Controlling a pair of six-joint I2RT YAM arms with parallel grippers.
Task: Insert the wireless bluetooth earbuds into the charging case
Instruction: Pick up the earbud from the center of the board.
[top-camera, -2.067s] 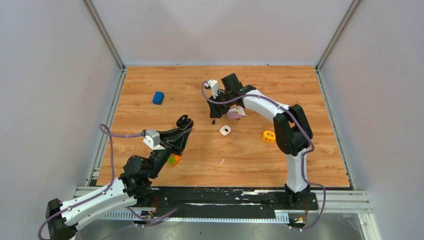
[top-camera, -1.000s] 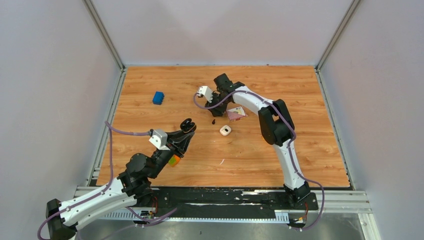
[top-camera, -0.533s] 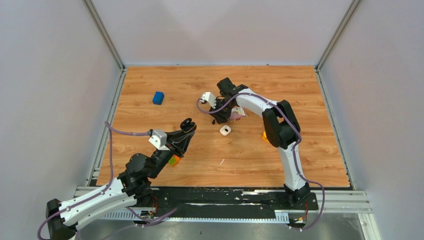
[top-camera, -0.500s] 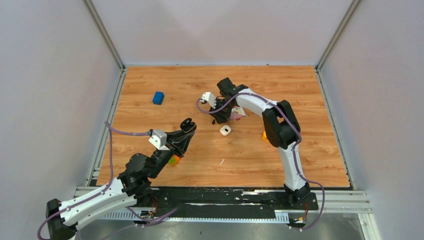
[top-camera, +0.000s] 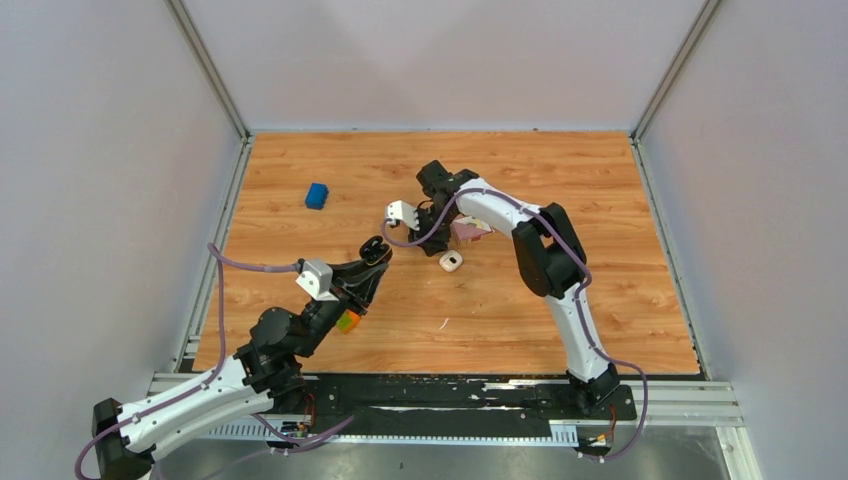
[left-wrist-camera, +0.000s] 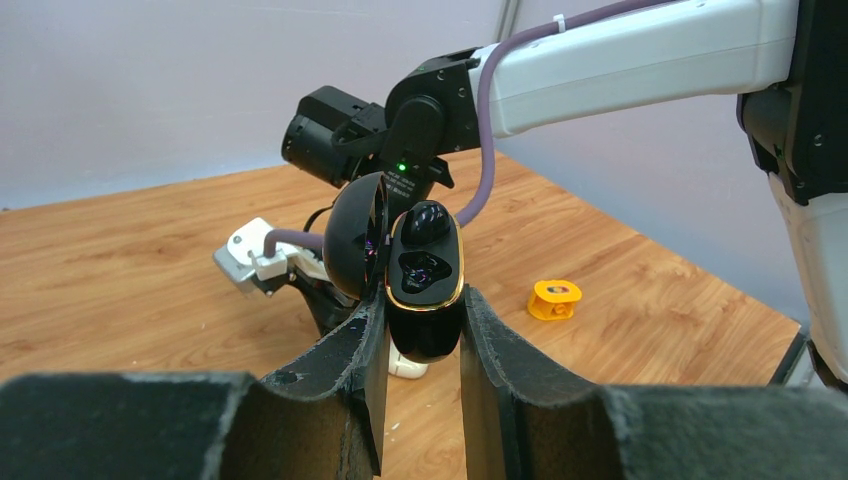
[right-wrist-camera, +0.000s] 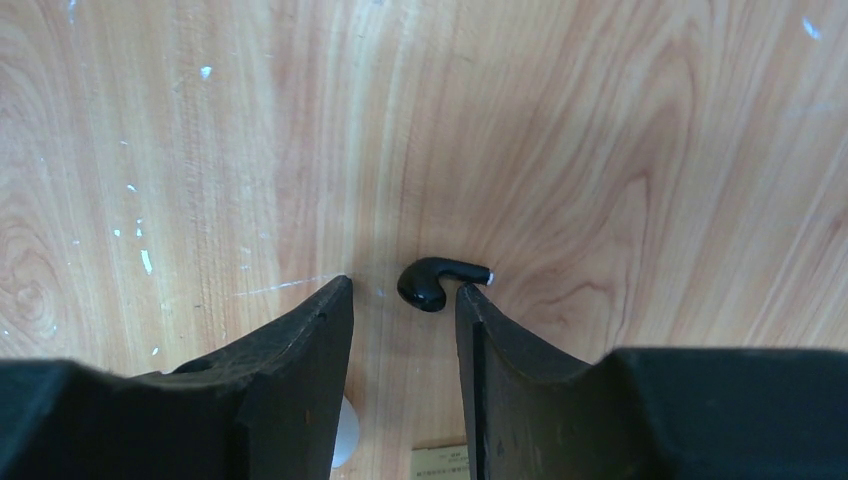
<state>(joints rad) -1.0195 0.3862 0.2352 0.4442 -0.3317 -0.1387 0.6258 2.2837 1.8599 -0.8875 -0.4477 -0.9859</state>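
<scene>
- My left jaws clamp the open case (left-wrist-camera: 425, 305); one bud (left-wrist-camera: 424, 222) looks seated.
- My right jaws, part-open, straddle the second bud (right-wrist-camera: 435, 280) on table (right-wrist-camera: 200, 150); uninserted.

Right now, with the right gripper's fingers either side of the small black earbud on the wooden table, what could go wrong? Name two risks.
1. The small black earbud lies off-centre, close to one finger of the open right gripper; closing may flick it away rather than pinch it.
2. The left gripper pinches the open black, gold-rimmed charging case only by its lower end; pressing a bud in might tip it.
</scene>
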